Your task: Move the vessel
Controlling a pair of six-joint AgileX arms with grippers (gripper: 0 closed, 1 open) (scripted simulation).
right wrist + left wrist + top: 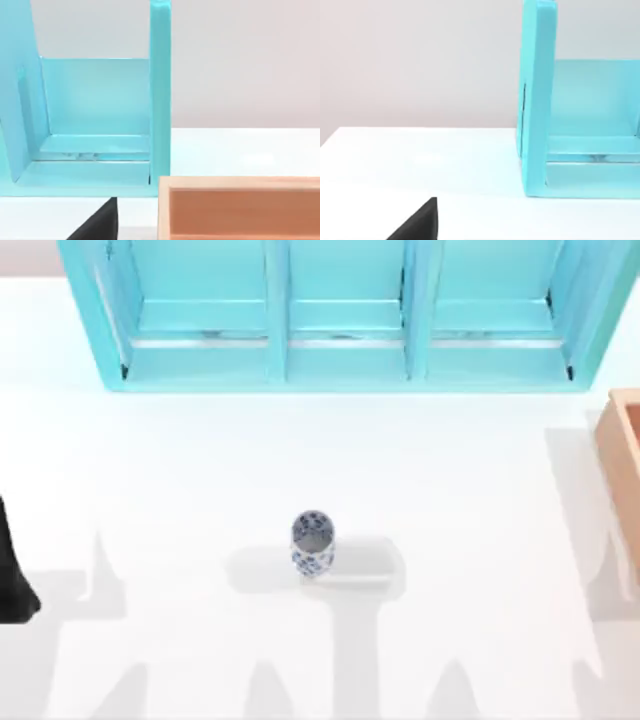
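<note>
Top view: the vessel [312,543] is standing upright near the middle of the white table [180,470], open mouth up, its grey inside looking empty. At twelve o'clock from it, a turquoise shelf unit [345,315] is spanning the far edge, its three bays holding nothing that can be made out. At three o'clock, a tan wooden box [625,455] is poking in at the table's right edge, its contents hidden. A dark part of the left arm [12,575] is sitting at nine o'clock, well apart from the vessel. Judging by this, the task is only beginning: nothing is gripping the vessel, and the next move calls for one arm to reach in and close around it.

Left wrist view: the camera is facing the shelf unit's end panel [537,100], with one bare bay beside it. Whether the left jaws are parted cannot be told.

Right wrist view: another bare bay [95,100] is showing, with the wooden box [240,205] just in front. The right jaws' spread cannot be told either.
</note>
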